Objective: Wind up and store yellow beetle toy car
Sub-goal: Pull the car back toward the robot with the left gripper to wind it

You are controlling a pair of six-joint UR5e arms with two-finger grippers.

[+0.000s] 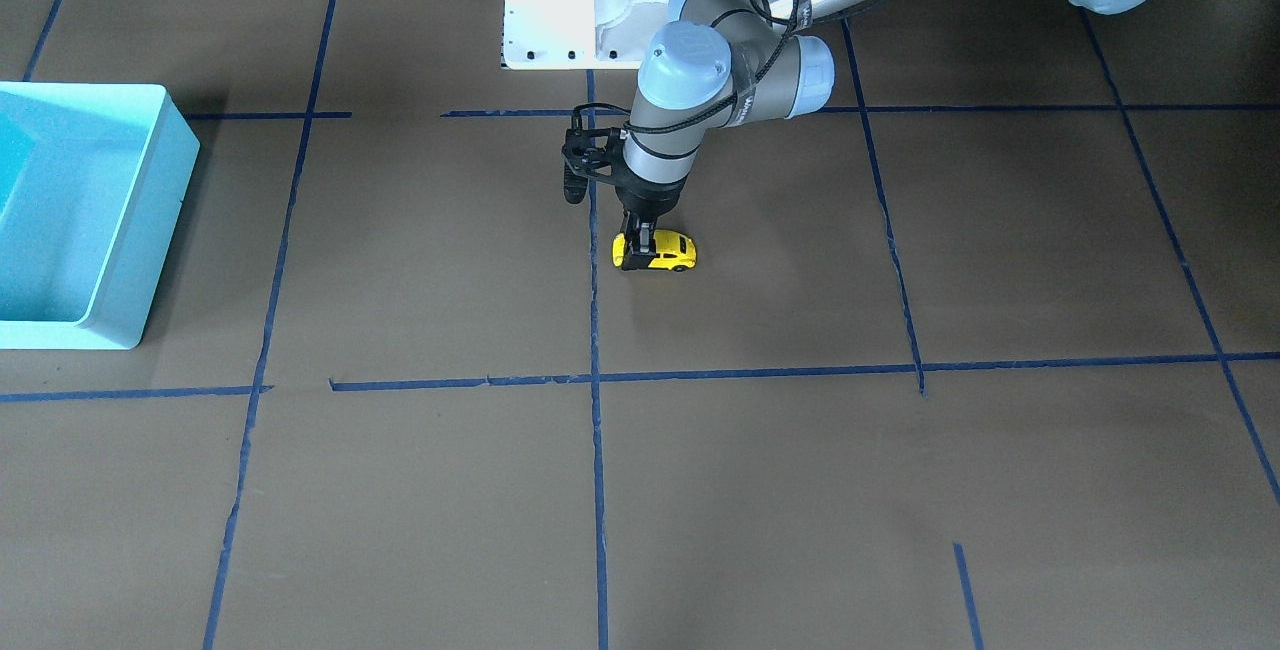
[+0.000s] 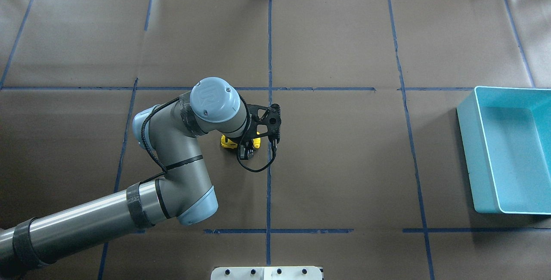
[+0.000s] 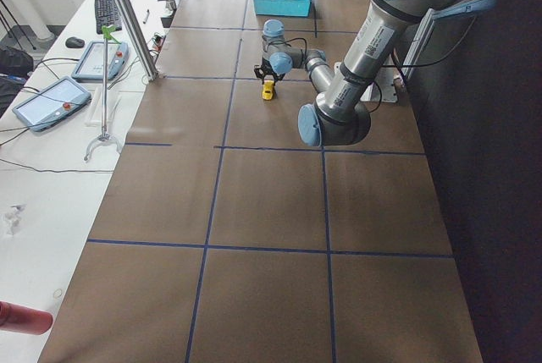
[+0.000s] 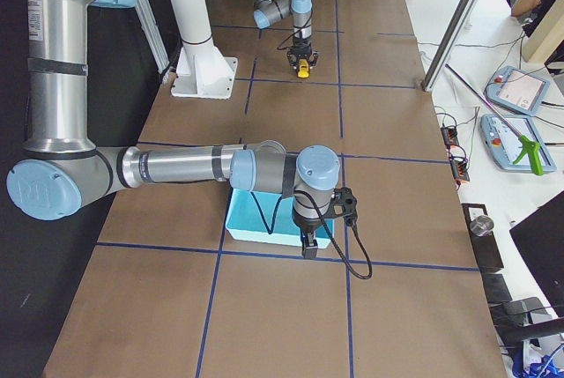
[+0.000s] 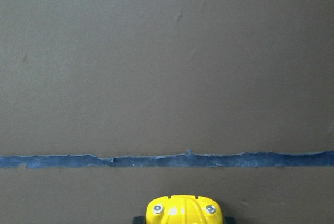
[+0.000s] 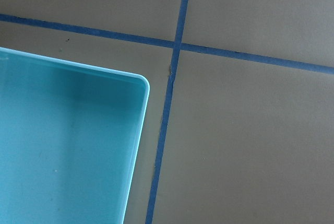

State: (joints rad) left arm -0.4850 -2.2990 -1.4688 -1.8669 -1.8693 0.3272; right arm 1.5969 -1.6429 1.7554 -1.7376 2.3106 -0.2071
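Holds yellow beetle toy car [image 1: 672, 252] clamped inside left gripper [image 1: 637, 255], wheels on table [image 1: 780, 280] directly beneath, likely for dragging backward to wind. Hovers right gripper [image 4: 308, 248] over turquoise bin [image 4: 256, 219] corner, probably awaiting storage; open or closed, cannot tell.

A table [image 2: 344, 163] covered in brown paper is carrying a grid of blue tape lines [image 2: 269, 34], some of them broken by short gaps. A yellow beetle toy car [image 1: 675, 251] is sitting on its wheels near the middle of the surface, just beside one long tape line, while a turquoise bin [image 2: 466, 150] is resting open side up well apart from it, toward the end on the robot's right. A white base plate [image 1: 560, 45] is standing on the paper at the robot's edge, straddling that same long line.
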